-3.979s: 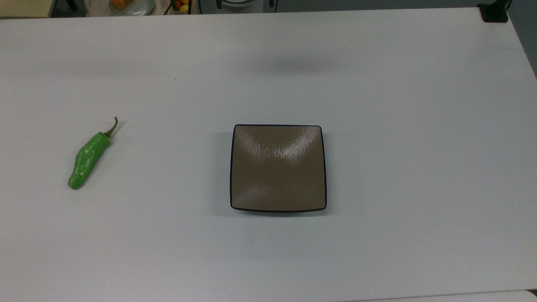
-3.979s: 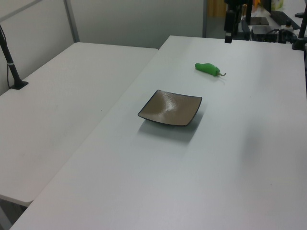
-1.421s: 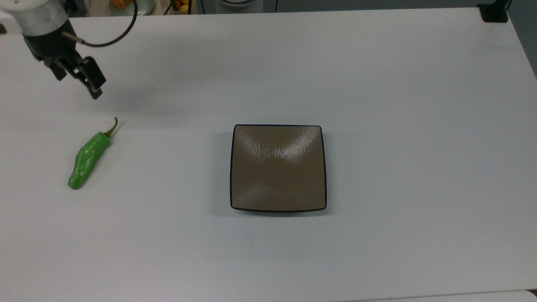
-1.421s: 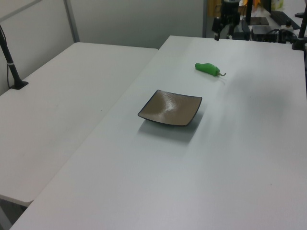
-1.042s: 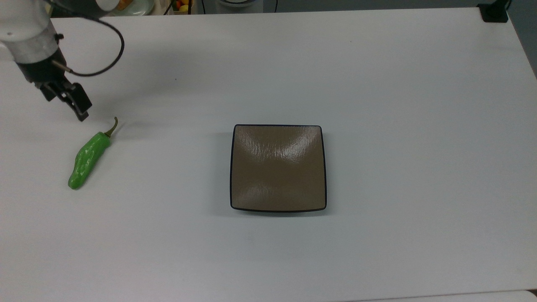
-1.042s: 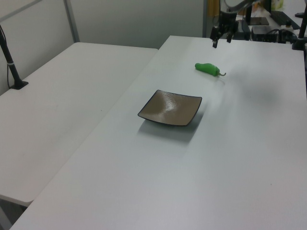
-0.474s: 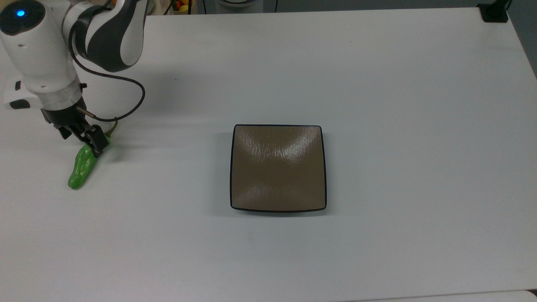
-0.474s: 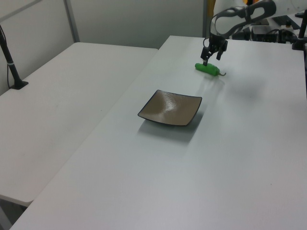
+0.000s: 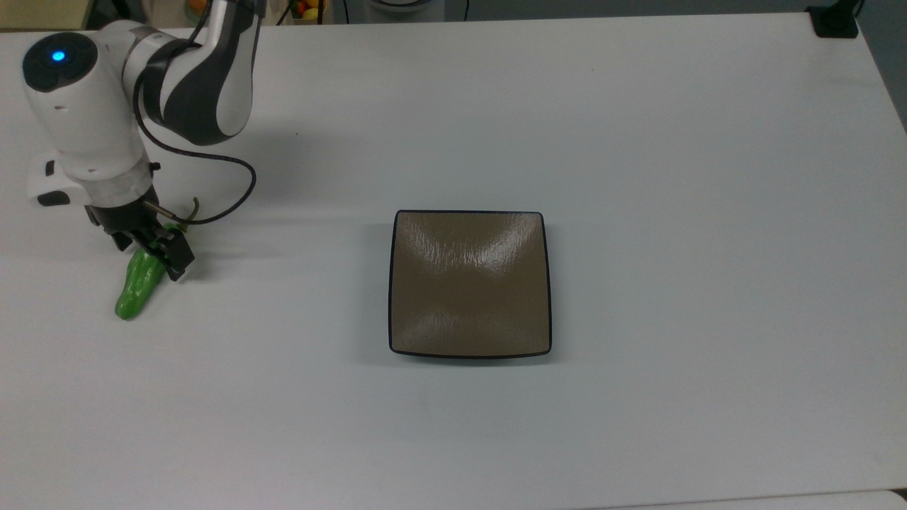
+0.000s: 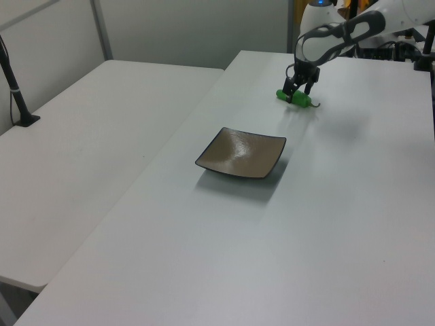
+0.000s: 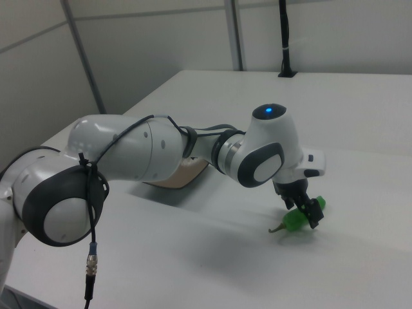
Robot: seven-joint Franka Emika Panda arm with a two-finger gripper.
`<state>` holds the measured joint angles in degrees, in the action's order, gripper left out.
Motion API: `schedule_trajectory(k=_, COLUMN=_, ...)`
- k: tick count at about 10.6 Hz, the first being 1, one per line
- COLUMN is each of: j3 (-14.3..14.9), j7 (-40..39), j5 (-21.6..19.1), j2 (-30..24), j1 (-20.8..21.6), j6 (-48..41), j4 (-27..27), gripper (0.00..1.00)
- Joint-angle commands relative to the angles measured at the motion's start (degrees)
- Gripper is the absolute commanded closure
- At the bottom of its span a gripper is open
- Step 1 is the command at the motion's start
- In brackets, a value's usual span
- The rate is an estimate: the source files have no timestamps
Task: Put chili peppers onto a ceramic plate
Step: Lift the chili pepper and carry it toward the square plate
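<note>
Tool (image 9: 150, 249) first: it hangs low over the chili pepper (image 9: 136, 287), with its two black fingers spread and set on either side of the pepper's upper body near the stem, not closed on it; the left view shows the same straddle (image 10: 296, 89). I judge that it holds nothing, since the pepper lies flat on the white worktop (image 9: 638, 142). The fingers cross the pepper's narrow width rather than its length, which is probably chosen so that they can pinch the bumpy body squarely. In the right view the tool (image 11: 302, 209) points nearly straight down, with green showing below and beside it.

Chili pepper: toward the top view's left, lying slantwise with its curved stem away from the camera. The ceramic plate (image 9: 397, 283) sits well apart toward the top view's centre, bare and flat, so it is ready to receive it. Placing is not yet begun; a firm close, a lift and a carry across remain.
</note>
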<state>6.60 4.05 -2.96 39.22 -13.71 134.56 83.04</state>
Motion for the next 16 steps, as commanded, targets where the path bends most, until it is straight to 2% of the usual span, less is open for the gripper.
schedule_trajectory(k=1, j3=0.26, j7=-0.79, j5=0.23, j2=-0.02, j1=0.79, j6=2.72, j4=1.43, gripper=0.14)
schedule_trajectory(k=4, j3=0.26, j7=-2.1, j5=0.67, j2=-0.02, j1=0.79, j6=2.73, j4=1.43, gripper=0.63)
schedule_trajectory(k=5, j3=0.26, j7=-4.03, j5=0.67, j2=-0.02, j1=0.88, j6=2.64, j4=1.43, gripper=0.86)
schedule_trajectory(k=6, j3=0.26, j7=-5.35, j5=0.67, j2=-0.02, j1=1.05, j6=2.64, j4=1.51, gripper=0.92)
schedule_trajectory(k=7, j3=0.26, j7=-5.71, j5=0.67, j2=-0.1, j1=1.06, j6=2.46, j4=1.51, gripper=0.95)
schedule_trajectory(k=11, j3=0.26, j7=-5.19, j5=-0.21, j2=-2.38, j1=2.28, j6=0.02, j4=1.34, gripper=0.95)
schedule_trajectory(k=13, j3=0.08, j7=-5.19, j5=-0.56, j2=-6.32, j1=2.81, j6=-7.25, j4=1.08, gripper=0.96)
schedule_trajectory(k=16, j3=0.08, j7=-5.1, j5=-2.14, j2=-13.35, j1=7.54, j6=-16.84, j4=0.99, gripper=0.96)
